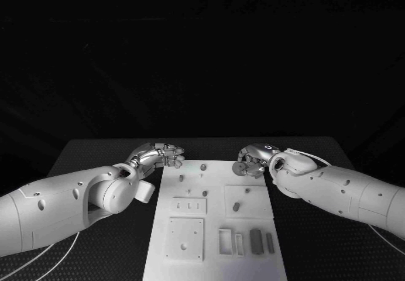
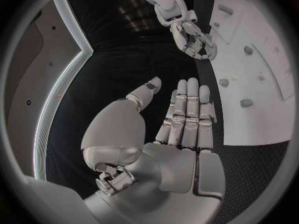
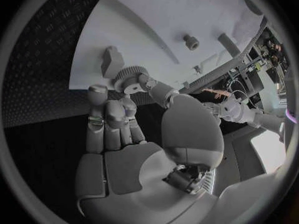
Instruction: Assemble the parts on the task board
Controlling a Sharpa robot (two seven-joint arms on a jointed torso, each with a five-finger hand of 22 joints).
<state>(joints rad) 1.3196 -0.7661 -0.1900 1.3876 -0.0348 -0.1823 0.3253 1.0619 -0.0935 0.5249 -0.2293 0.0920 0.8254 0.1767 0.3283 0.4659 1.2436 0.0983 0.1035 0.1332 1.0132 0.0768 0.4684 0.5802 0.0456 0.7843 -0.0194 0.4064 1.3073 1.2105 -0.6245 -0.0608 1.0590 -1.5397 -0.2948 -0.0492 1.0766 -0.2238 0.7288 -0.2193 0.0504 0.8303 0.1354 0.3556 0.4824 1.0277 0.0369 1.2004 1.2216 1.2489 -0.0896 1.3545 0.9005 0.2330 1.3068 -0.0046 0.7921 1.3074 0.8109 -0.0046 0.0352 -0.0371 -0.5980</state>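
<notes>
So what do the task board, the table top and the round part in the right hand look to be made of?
Task board: probably matte white plastic, judging by its flat, even surface without glare. Table: black with a fine dotted texture, perhaps a rubbery or woven mat. Round part held by the right hand: its ridged rim suggests a moulded plastic gear, though dull metal is possible.

Pretty much all black, white and grey

The task board (image 1: 215,257) was white on a black table (image 1: 101,152) with a fine dotted texture; the parts (image 1: 255,239) looked grey, both hands (image 1: 160,155) silver on white arms (image 1: 59,205).
</notes>
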